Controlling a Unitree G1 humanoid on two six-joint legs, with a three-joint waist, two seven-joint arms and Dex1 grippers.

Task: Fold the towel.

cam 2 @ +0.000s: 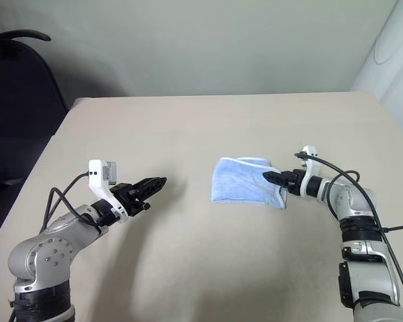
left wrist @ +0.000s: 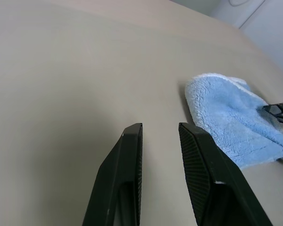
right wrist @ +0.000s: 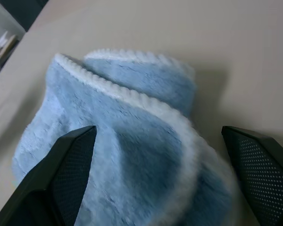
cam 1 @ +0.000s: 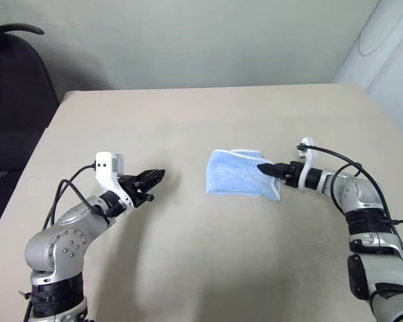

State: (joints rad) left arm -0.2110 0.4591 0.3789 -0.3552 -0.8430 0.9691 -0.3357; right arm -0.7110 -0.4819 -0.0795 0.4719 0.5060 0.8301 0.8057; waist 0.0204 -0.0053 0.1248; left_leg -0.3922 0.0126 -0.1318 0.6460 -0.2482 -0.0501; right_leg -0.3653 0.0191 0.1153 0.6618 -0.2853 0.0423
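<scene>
towel (cam 1: pixel 238 174): light blue, folded into a small bundle with whitish edging, lying on the table right of centre.
right gripper (cam 1: pixel 264 169): at the towel's right end, fingers spread wide over the cloth, released.
left gripper (cam 1: pixel 152 178): left of centre, well apart from the towel, fingers slightly parted, grasping nothing.
table (cam 1: pixel 188 121): beige, bare around the towel.
chair (cam 1: pixel 13 100): dark, upper left, beside the table.

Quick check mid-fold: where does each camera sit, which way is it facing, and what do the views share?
Left and right eye: on the head, looking forward and down over the table; both arms show, left gripper aside, right gripper at the towel.
Left wrist: looks along its fingers across bare table toward the towel.
Right wrist: looks along its wide-open fingers onto the towel.
Shared: the towel shows in all four.
</scene>
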